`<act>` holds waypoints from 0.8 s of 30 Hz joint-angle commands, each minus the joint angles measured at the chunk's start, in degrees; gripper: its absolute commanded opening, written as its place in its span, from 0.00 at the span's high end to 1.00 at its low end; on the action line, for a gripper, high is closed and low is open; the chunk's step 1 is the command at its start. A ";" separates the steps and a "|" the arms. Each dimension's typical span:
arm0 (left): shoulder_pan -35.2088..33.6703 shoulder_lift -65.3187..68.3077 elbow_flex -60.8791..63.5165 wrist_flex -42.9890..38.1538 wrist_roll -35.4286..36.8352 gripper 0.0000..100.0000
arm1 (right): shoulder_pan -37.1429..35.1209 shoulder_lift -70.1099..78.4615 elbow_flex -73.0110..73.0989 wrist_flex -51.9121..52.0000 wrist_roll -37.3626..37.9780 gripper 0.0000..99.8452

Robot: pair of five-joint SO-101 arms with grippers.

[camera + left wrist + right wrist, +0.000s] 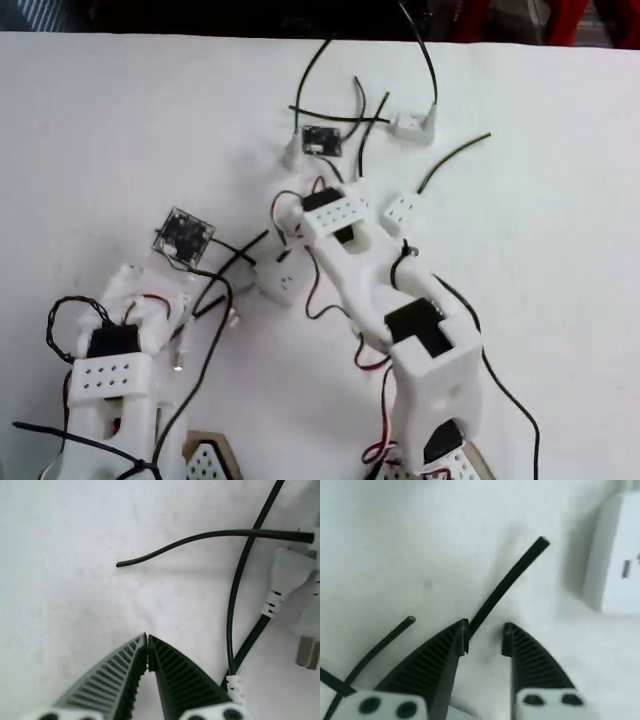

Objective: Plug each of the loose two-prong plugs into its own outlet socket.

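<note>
Plugs and their black leads lay scattered over the white table (100, 130). Near your left gripper (146, 642) you had one white plug (287, 572) lying flat, its ribbed collar running into a black lead (250, 640). A pair of metal prongs (306, 652) showed just beside that plug. Another thin lead (235, 590) crossed close by, and a loose cut end (120, 564) lay well apart from the fingertips. Your left gripper was closed, tip against tip, holding nothing.

Your right gripper (485, 632) stood narrowly parted, low over the table, with no plug in it. A black cable (512, 577) ran from just beside one fingertip out to its cut tip; whether the finger touched it, you could not tell. A white outlet socket (615, 555) sat near that tip, one slot showing on its face. A second cable end (395, 630) lay on the far side of the fingers.

From above, you could see a socket block (275, 282) lying between the two arms and a second socket block (400, 210) just beside the arm that reached toward the middle of the table.
</note>
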State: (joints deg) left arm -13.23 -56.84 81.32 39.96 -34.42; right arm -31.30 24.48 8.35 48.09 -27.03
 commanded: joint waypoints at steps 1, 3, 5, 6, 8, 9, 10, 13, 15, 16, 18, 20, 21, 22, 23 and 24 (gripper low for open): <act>-0.40 -1.19 -0.18 -0.97 -0.35 0.97 | 0.04 2.59 -5.36 2.42 0.18 0.98; -0.40 -1.19 -0.18 -0.97 -0.35 0.97 | 0.13 4.00 -8.00 4.88 0.18 0.98; -0.40 -1.19 -0.18 -0.97 -0.35 0.97 | 0.57 4.97 -10.11 7.08 0.18 0.98; -0.40 -1.19 -0.18 -0.97 -0.35 0.97 | 0.84 5.14 -10.99 8.04 0.18 0.98; -0.40 -1.19 -0.18 -0.97 -0.35 0.97 | 1.54 4.79 -12.40 10.15 0.26 0.98; -0.40 -1.19 -0.18 -0.97 -0.35 0.97 | 1.80 4.18 -13.10 11.38 1.14 0.98; -0.40 -1.19 -0.18 -0.97 -0.35 0.97 | 2.07 3.30 -13.63 12.62 2.90 0.98; -0.40 -1.19 -0.18 -0.97 -0.35 0.97 | 2.24 -0.92 -14.07 14.81 7.82 0.98; -0.40 -1.19 -0.18 -0.97 -0.35 0.97 | 2.24 -4.53 -13.89 15.78 9.58 0.98; -0.40 -1.19 -0.18 -0.97 -0.35 0.97 | 2.24 -6.37 -13.89 16.31 10.20 0.98; -0.40 -1.19 -0.18 -0.97 -0.44 0.97 | 2.24 -9.98 -13.89 17.01 11.52 0.98; -0.40 -1.19 -0.18 -0.97 -0.44 0.97 | 2.24 -13.76 -13.89 17.71 13.01 0.98; -0.40 -1.19 -0.18 -0.97 -0.44 0.97 | 2.24 -15.60 -13.89 17.89 13.71 0.98; -0.40 -1.19 -0.18 -0.97 -0.44 0.97 | 2.24 -17.45 -13.89 18.51 14.33 0.98; -0.40 -1.19 -0.18 -0.97 -0.44 0.97 | 2.24 -19.12 -13.89 19.12 14.86 0.98; -0.40 -1.19 -0.18 -0.97 -0.44 0.97 | 2.24 -20.79 -13.89 19.82 15.38 0.98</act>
State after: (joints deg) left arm -13.23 -56.84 81.32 39.96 -34.42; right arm -29.54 11.12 -3.52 66.37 -13.49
